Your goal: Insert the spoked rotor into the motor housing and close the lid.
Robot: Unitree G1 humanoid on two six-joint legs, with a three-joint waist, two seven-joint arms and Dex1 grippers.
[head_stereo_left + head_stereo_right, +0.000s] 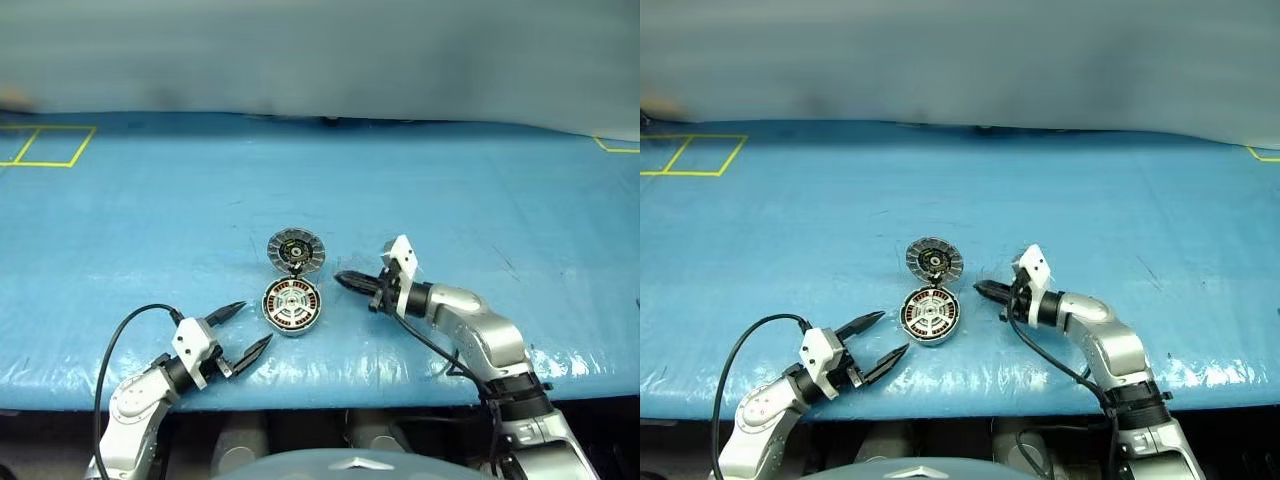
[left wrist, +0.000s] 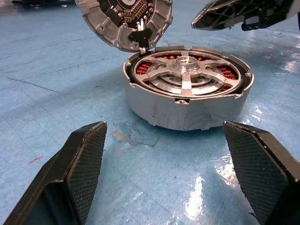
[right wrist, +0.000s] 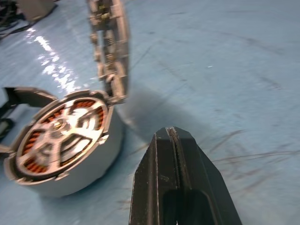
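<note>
Blue table (image 1: 150, 210): right end effector (image 1: 342, 279) pinched together (empty), left end effector (image 1: 243, 327) spread apart, level

**Bench surroundings**

Blue glossy sheet (image 1: 150, 210) covers the table; light glares along its near edge. Yellow tape squares (image 1: 40, 146) at far left corner, another yellow mark (image 1: 615, 146) far right. Plain grey wall (image 1: 320, 50) behind.

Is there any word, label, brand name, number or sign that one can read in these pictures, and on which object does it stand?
None: no readable text stands on any object.
The motor housing, the spoked rotor seated in it, and the open lid bear no legible marking.
The yellow lines on the blue table cover are plain outlines, not characters.
</note>
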